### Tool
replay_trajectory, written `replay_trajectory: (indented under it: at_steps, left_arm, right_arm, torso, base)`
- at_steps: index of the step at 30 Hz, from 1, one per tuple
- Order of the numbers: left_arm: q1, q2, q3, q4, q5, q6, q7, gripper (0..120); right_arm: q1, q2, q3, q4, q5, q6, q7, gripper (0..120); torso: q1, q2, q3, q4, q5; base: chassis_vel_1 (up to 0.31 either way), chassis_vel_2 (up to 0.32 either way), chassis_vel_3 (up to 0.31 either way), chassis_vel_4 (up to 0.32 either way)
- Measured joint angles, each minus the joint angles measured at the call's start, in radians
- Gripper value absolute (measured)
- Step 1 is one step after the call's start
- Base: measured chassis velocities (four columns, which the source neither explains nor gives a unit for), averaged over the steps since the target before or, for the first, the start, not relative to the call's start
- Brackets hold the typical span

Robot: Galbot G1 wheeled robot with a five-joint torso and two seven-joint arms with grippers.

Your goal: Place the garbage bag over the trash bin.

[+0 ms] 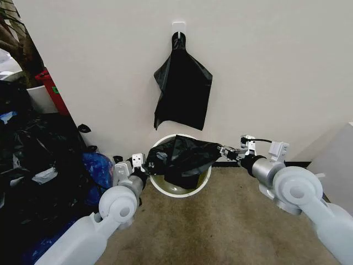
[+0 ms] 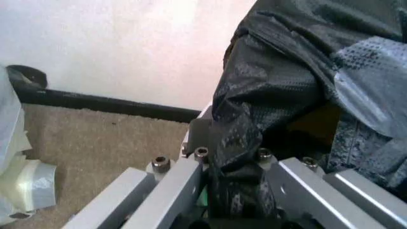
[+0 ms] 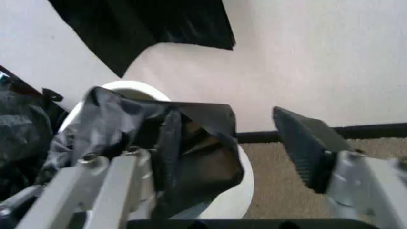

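My left pincer (image 2: 232,200) pinches the garbage bag's (image 1: 182,157) left edge; my right pincer (image 3: 222,162) stands spread at the bag's right corner, one finger tucked inside the fold. The bag stretches left-to-right between them over the trash bin (image 1: 160,190), its front rim uncovered.

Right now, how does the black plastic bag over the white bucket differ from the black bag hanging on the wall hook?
The glossy black plastic garbage bag is spread open and crumpled across the round white plastic trash bin, held by the left gripper, with the right gripper open at its right corner. The flat black bag hangs limp, pinched together at a white hook, untouched. Both are thin black plastic.
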Motion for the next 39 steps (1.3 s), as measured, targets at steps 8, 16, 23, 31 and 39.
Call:
replay_trajectory:
  at_steps: [8,16,23,31,39]
  left_arm:
    - [-0.018,-0.011,0.017,0.009,-0.002,-0.015,-0.029,1]
    - [-0.058,-0.024,0.039,0.011,0.026,-0.053,-0.028,1]
    - [-0.077,-0.029,0.057,0.040,0.179,-0.133,0.049,1]
    - [-0.087,-0.032,0.072,0.046,0.303,-0.206,0.122,1]
    - [-0.095,-0.029,0.076,0.053,0.355,-0.231,0.156,1]
  right_arm:
    - [-0.008,0.003,-0.020,0.134,0.051,0.041,0.102,89]
    - [0.028,0.060,-0.072,0.215,0.322,0.190,0.341,100]
    - [0.075,0.084,-0.079,0.211,0.457,0.264,0.428,100]
    - [0.151,0.115,-0.085,0.148,0.517,0.332,0.514,100]
    - [0.164,0.125,-0.085,0.133,0.538,0.350,0.538,100]
  torso:
    - [0.000,0.000,0.000,0.0000,-0.0002]
    - [0.000,0.000,0.000,0.0000,0.0000]
    - [0.000,0.000,0.000,-0.0001,0.0000]
    - [0.000,0.000,0.000,0.0000,0.0001]
    - [0.000,0.000,0.000,0.0000,0.0000]
  base:
    - [0.000,0.000,0.000,0.000]
    - [0.000,0.000,0.000,0.000]
    - [0.000,0.000,0.000,0.000]
    - [0.000,0.000,0.000,0.000]
    - [0.000,0.000,0.000,0.000]
